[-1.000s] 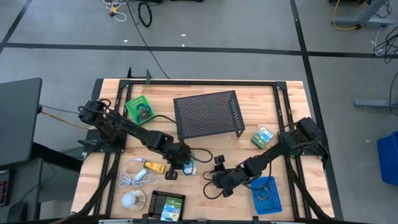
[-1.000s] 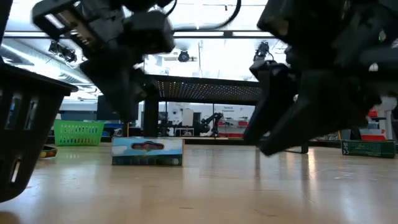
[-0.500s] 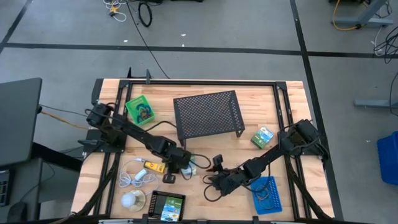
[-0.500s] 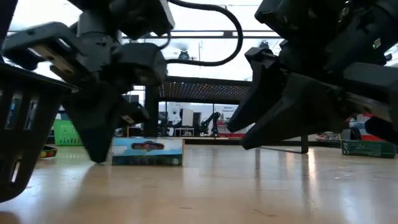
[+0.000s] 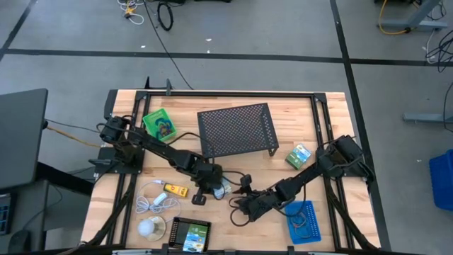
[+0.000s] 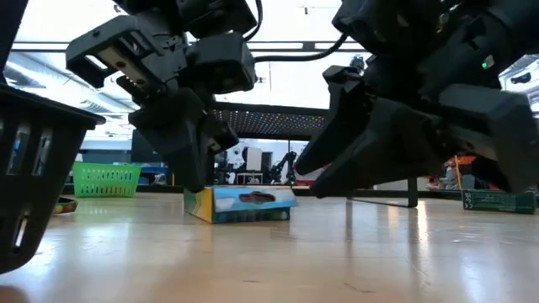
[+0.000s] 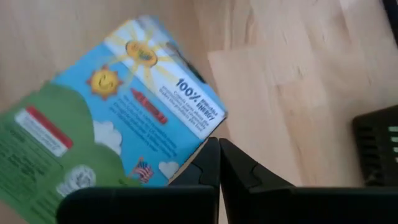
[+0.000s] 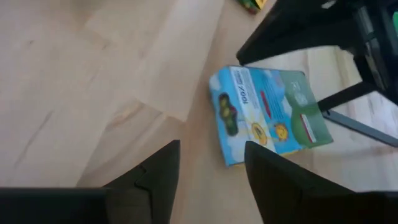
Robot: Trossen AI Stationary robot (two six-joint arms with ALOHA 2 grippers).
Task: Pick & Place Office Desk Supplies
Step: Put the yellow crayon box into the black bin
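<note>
A green-blue packet (image 5: 222, 190) with a sun picture lies flat on the table's middle, toward its near side; it also shows in the low view as packet (image 6: 240, 204). My left gripper (image 5: 207, 190) is shut and stands at the packet's left end, low over the wood. My right gripper (image 5: 244, 205) is open and hovers just right of and nearer than the packet (image 8: 267, 115), with its fingers apart and pointed at it. Neither gripper holds anything. My left gripper (image 7: 219, 152) is shut, and the fingertips (image 7: 211, 149) lie against the packet's narrow side edge (image 7: 198, 144) near one corner. The fingers come slanting down from the table's left. The packet lies flat on the table.
A black mesh rack (image 5: 237, 129) stands at the far middle, a green tray (image 5: 159, 124) far left. A second packet (image 5: 299, 156) lies right; a blue tray (image 5: 304, 221) sits near right. A yellow block (image 5: 175, 189), white cable (image 5: 152, 198), white ball (image 5: 148, 227) and black tray (image 5: 190, 235) are near left.
My left gripper swung back toward the table's left and near side, then came in against the packet. The packet slid toward the right and turned about on the table. My right gripper crept a little toward the packet.
</note>
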